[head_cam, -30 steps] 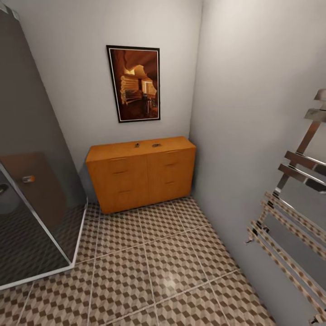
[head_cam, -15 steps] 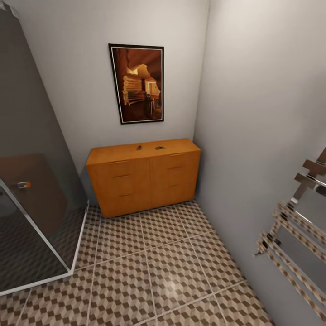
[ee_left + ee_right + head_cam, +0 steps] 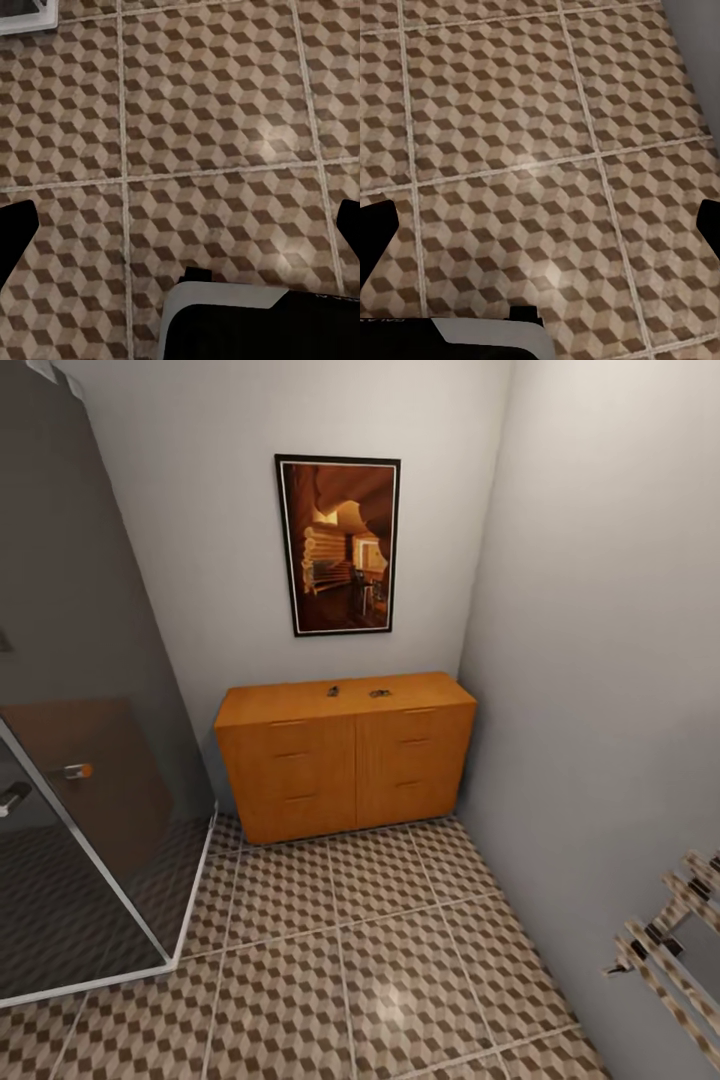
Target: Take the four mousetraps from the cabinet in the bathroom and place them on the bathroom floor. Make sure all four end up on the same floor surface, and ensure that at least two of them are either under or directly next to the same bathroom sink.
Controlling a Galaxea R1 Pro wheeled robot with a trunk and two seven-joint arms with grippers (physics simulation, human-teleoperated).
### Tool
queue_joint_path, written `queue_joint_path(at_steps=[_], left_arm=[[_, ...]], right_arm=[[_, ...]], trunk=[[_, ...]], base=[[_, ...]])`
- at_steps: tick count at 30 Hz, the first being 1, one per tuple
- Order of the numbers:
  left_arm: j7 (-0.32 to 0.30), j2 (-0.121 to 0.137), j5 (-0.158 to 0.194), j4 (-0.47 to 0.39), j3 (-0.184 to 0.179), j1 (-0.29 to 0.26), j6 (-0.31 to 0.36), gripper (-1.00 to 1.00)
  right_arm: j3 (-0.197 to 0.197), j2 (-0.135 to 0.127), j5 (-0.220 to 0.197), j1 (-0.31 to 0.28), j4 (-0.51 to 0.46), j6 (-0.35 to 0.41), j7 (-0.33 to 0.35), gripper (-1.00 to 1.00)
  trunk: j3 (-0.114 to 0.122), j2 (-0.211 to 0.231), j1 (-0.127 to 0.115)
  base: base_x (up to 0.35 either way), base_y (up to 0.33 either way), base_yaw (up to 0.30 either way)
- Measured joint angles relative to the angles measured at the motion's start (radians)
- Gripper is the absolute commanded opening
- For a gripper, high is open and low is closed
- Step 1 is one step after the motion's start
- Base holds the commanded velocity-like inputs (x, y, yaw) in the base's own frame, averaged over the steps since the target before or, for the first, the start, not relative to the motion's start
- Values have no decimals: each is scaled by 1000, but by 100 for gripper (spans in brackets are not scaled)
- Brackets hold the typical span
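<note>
Orange-brown cabinet (image 3: 345, 755) stands against the wall on the bathroom floor (image 3: 380, 960). Two small mousetraps (image 3: 333, 690) (image 3: 379, 693) lie on top. Both grippers (image 3: 180, 232) (image 3: 540, 232) are spread wide, holding nothing.

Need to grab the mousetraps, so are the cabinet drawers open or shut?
Shut: the cabinet's drawer fronts sit flush. Two small dark items lie on its top.

Cabinet: low orange-brown wooden sideboard (image 3: 345, 765), plain fronts, slim bar handles of the same tone.
Mousetraps: two small dark shapes (image 3: 333, 690) (image 3: 379, 693) on the sideboard's top near its rear edge; colour otherwise too small to tell.
Floor: large square tiles (image 3: 400, 960) printed with brown, beige and white cubes, pale grout lines.
Walls: plain light grey (image 3: 600, 610).
Picture: black-framed print (image 3: 340, 545) in dark brown and amber.
Shower screen: smoky grey glass (image 3: 70, 710), white base rim.
</note>
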Motion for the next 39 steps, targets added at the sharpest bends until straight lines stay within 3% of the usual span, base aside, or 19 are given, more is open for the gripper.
queue_joint_path(at_steps=[39], left_arm=[[0,0,0,0,0,0,0,100]], right_arm=[[0,0,0,0,0,0,0,100]], trunk=[[0,0,0]], base=[[203,0,2]])
